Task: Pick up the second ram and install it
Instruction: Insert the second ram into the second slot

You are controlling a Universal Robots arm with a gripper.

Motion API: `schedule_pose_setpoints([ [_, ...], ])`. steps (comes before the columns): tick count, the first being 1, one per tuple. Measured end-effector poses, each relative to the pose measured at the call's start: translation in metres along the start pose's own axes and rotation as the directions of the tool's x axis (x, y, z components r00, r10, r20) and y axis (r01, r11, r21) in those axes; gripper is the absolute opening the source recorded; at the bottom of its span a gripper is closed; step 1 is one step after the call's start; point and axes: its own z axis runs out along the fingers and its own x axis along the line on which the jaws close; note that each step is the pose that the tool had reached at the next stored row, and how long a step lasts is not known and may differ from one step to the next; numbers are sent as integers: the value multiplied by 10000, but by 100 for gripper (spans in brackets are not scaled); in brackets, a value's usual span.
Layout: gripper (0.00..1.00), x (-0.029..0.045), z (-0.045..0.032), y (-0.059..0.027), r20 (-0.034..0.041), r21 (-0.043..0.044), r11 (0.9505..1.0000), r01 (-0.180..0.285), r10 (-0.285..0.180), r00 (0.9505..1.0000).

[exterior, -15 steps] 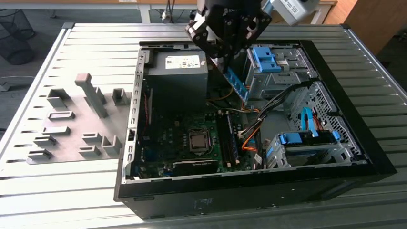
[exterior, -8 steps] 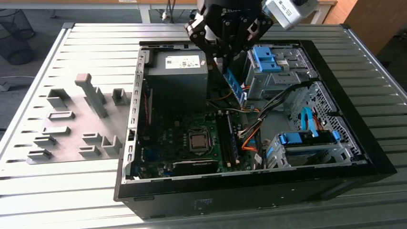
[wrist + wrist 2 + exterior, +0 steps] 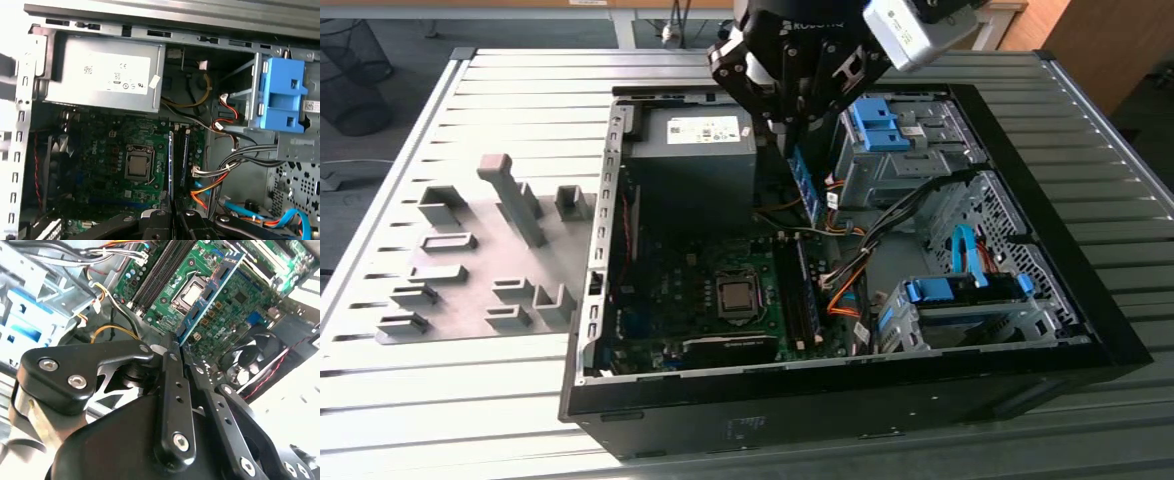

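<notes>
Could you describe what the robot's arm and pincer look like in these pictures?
The pincer is matte black, built from flat, rounded link plates joined by silver screws and pins, tapering to two slim fingers. In the exterior view the pincer sits under a chunky black wrist body with pale lettering, beside a silver-grey camera box.

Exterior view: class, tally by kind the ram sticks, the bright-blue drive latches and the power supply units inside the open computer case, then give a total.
Ram sticks: 2 (the second ram clamped in the gripper; seated stick on the board)
Bright-blue drive latches: 2
Power supply: 1
Total: 5
</notes>
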Motion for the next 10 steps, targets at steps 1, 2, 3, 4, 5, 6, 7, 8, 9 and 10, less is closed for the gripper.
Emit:
schedule_pose_setpoints([
  [1,14,0,4,0,0,7,9998,-179,179,9998],
  [2,14,0,9,0,1,12,9994,-351,351,9994],
  [3,14,1,14,0,1,17,9986,-526,526,9986],
  [4,14,1,18,0,1,23,9976,-697,697,9976],
  [5,14,1,21,0,2,28,9962,-866,866,9962],
  [6,14,1,22,0,2,33,9950,-997,997,9950],
  [7,14,1,22,0,2,34,9947,-1030,1030,9947],
  [8,14,1,22,-1,2,35,9946,-1033,1033,9946],
  [9,14,1,23,0,3,33,9944,-1055,1055,9944],
  [10,14,1,23,0,3,34,9942,-1076,1076,9942],
])
